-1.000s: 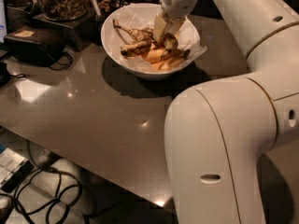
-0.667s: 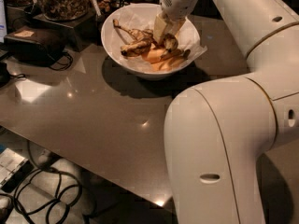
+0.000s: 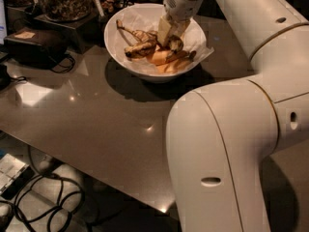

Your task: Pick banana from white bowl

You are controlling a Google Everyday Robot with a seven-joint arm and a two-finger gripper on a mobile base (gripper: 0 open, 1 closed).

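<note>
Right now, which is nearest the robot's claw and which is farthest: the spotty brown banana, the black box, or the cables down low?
The claw sits in the white bowl.
1. Brown banana: in the bowl, just left of the claw.
2. Black box: far left on the table.
3. Cables: below the table's edge, lower left.

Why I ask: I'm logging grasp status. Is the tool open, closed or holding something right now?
Tool: down inside the white bowl, right beside the brown banana; open or closed cannot be told.
</note>
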